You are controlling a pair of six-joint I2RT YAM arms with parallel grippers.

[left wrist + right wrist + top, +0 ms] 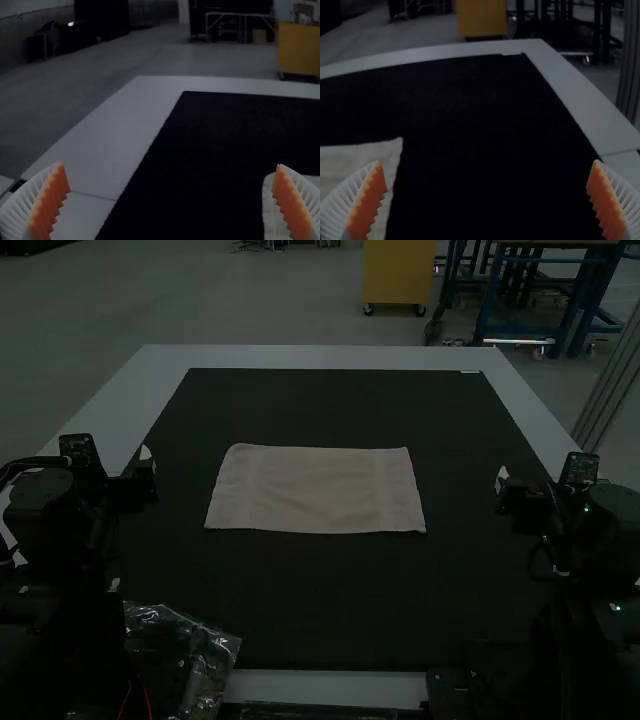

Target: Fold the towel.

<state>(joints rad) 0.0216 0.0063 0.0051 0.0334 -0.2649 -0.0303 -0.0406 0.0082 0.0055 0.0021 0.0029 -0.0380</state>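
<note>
Towel (316,490): pale, lying flat and smooth, a broad rectangle with its long sides running left to right; how many layers it has cannot be told
Towel's place: around the middle of the mat, a little toward the left, between the two tools and well apart from both
Towel's edges: far and near edges nearly straight, far left corner rounded; a faint band crosses it close to each short end
Mat (320,610): dark, spread under the towel
Left tool (146,475): off the towel's left side, over the mat's left part; in the left wrist view its ribbed fingers (49,205) stand wide apart with nothing between the pads
Right tool (503,490): off the towel's right side, over the mat's right part; in the right wrist view its fingers (366,202) are likewise spread wide and empty
Plastic bag (215,645): clear, crinkled, at the near left
Surface (300,358): pale, showing as a border beyond the mat
</note>
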